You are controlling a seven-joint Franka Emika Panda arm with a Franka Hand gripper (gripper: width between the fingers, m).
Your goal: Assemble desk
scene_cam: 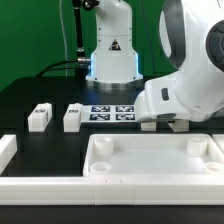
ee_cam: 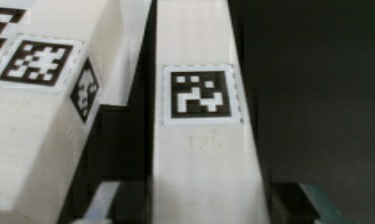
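The pincer [ee_cam: 205, 203] is sitting over the white leg [ee_cam: 202, 125], whose long sides are facing its two fingers, which have closed on it.

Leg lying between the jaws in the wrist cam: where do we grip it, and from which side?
Grip the leg across its narrow width, on the two long side faces, coming down at a slant from above. It lies flat with its tag facing up, and the gripper straddles it. The neighbouring leg lies close alongside, so one jaw must drop into that narrow gap.
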